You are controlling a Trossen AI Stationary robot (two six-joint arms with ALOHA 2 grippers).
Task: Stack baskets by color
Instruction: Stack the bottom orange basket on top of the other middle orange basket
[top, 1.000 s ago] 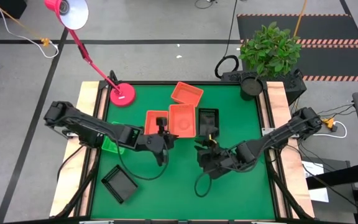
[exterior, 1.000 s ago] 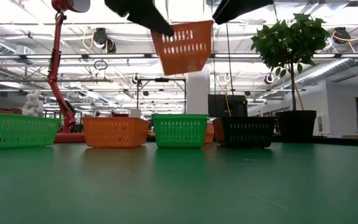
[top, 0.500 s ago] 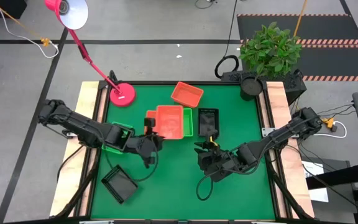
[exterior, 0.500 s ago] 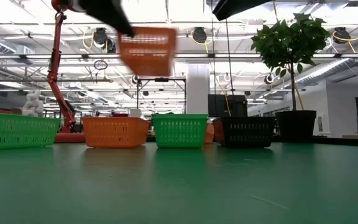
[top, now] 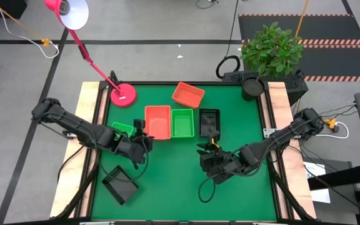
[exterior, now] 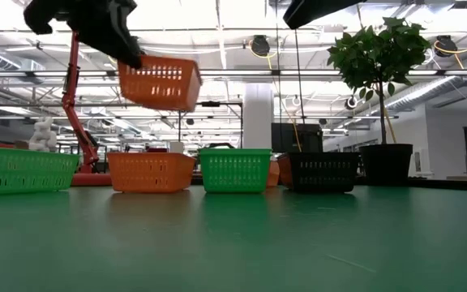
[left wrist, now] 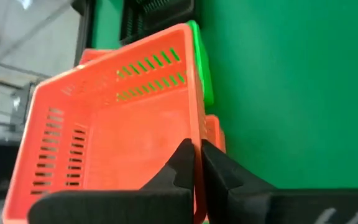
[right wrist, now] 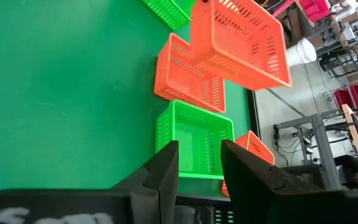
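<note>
My left gripper (left wrist: 197,168) is shut on an orange basket (top: 157,122) and holds it in the air over a second orange basket (right wrist: 188,74), which stands on the green table. To their right stand a green basket (top: 182,122) and then a black basket (top: 209,122). A third orange basket (top: 188,95) sits farther back. Another green basket (top: 122,128) lies partly under my left arm, and another black one (top: 119,184) lies near the front left. My right gripper (right wrist: 197,174) hangs open above the table, in front of the black basket, with nothing between its fingers. My left gripper pinches the rim of one side wall (left wrist: 196,140) of the orange basket, with one finger inside the basket and one outside. The fingers come slanting down from the table's near left. The basket (exterior: 159,83) hangs clear of the table, opening upward and slightly tilted.
A pink lamp base (top: 124,95) stands at the far left corner and a potted plant (top: 270,50) beyond the far right corner. Bare green table (top: 167,187) lies toward the near edge between the arms.
My left gripper has carried the orange basket toward the table's left, from over the green basket to over the orange one on the table. The basket hung steeply tilted before and is closer to level now. It stays lifted clear.
</note>
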